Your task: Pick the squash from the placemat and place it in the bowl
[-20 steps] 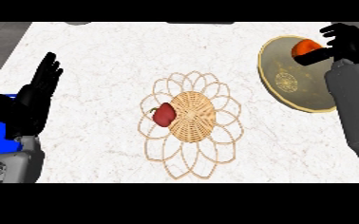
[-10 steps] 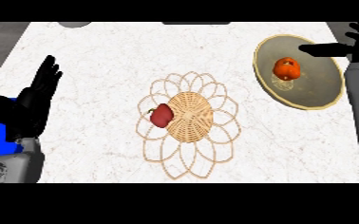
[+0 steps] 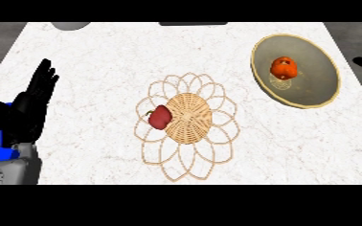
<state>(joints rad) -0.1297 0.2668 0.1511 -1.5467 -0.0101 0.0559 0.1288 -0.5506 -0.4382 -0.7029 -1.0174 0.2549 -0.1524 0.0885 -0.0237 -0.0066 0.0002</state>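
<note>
A: Where is the squash (image 3: 283, 68) at this moment?

B: It lies inside the bowl (image 3: 320, 94), a little toward the far-left part of the basin, orange against the grey-green inside. Nothing touches it. The bowl sits at the right of the marble counter (image 3: 92, 52), well apart from the placemat (image 3: 186, 160).

A: And half a second ago?

B: The squash was already in the bowl then, but the right hand stretched over the bowl's right rim, fingers straight, just beside it. A second ago that hand was over the squash at the bowl's far rim. Now it has pulled away almost completely: only a small dark tip shows at the view's right edge, too little to say how its fingers stand.

A: The left hand (image 3: 34, 100)?

B: It rests at the left edge of the counter, fingers straight and pointing away from the robot, holding nothing. It sits about where it was in both earlier frames.

A: What is on the placemat?

B: A red pepper (image 3: 160, 117) with a small green stem lies on the left side of the woven centre, unmoved across all three frames. The mat's looped petal border spreads around it.

A: Anything else?

B: A grey rounded object (image 3: 69, 26) shows at the counter's far-left edge, and a dark strip (image 3: 192, 23) at the far middle.
</note>
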